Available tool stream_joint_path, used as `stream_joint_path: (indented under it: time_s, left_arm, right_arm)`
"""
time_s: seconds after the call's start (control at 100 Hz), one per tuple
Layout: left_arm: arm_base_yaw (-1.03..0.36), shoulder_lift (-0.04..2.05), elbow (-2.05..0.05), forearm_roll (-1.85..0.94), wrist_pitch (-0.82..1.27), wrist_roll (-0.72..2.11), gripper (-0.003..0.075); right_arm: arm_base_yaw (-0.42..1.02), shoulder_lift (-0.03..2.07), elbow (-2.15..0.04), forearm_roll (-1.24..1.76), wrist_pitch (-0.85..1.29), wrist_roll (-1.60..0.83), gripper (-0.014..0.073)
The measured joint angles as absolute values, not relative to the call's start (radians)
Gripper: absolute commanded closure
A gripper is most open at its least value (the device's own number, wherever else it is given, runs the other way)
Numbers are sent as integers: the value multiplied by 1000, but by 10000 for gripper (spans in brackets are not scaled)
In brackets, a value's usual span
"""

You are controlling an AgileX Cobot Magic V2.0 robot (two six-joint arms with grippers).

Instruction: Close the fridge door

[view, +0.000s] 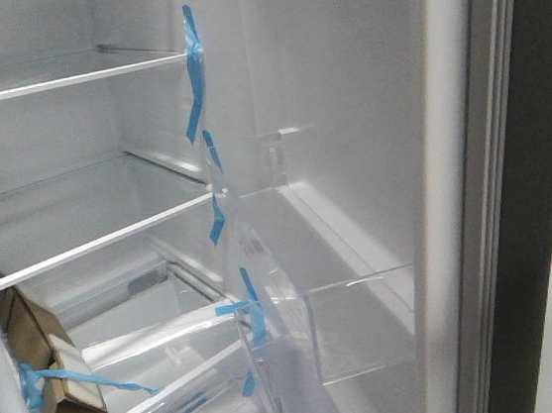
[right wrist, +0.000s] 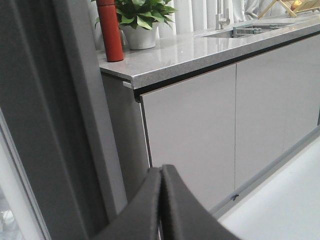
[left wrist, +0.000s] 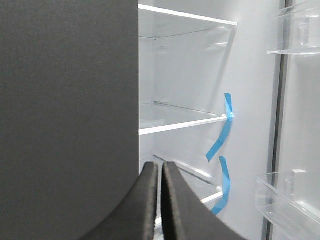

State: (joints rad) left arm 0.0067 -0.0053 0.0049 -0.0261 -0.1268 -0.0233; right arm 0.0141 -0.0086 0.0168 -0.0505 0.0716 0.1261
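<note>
The fridge door [view: 345,109] stands open on the right of the front view. Its white inside faces the compartment, with a clear shelf bin [view: 360,327], a pale edge seal [view: 479,193] and a dark grey outer edge [view: 538,187]. Its bins also show in the left wrist view [left wrist: 287,200]. My left gripper [left wrist: 160,167] is shut and empty, in front of the open compartment, beside the edge of a matte dark grey panel [left wrist: 65,115]. My right gripper [right wrist: 161,170] is shut and empty, next to the door's dark grey side [right wrist: 35,125]. Neither gripper shows in the front view.
Inside the fridge are glass shelves [view: 72,80], strips of blue tape [view: 192,66] and a cardboard box [view: 40,363] at the lower left. Beyond the door stand glossy light-grey cabinet doors [right wrist: 195,130] under a stone counter [right wrist: 200,52] with a red bottle [right wrist: 110,30] and a potted plant [right wrist: 140,20].
</note>
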Motion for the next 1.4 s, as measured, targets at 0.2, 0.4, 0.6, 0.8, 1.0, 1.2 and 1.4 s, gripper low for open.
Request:
stream_joint_path:
  time_s: [0.2,0.4,0.6,0.8,1.0,1.2,1.4]
  left_arm:
    - [7,-5,5,-26,-127,-23,740]
    - [7,-5,5,-26,-127,-23,740]
    - [7,-5,5,-26,-127,-23,740]
    - [7,-5,5,-26,-127,-23,740]
    - [7,-5,5,-26,-127,-23,740]
    - [7,-5,5,-26,-127,-23,740]
    - [7,-5,5,-26,-127,-23,740]
  right_arm:
    - [14,-9,17,-51,72,126,639]
    - [14,-9,17,-51,72,126,639]
    - [14,-9,17,-51,72,126,639]
    - [14,-9,17,-51,52,126,639]
    - [14,-9,17,-51,31,126,639]
    - [14,-9,14,30,6,126,639]
    - [14,-9,-134,51,155,126,639]
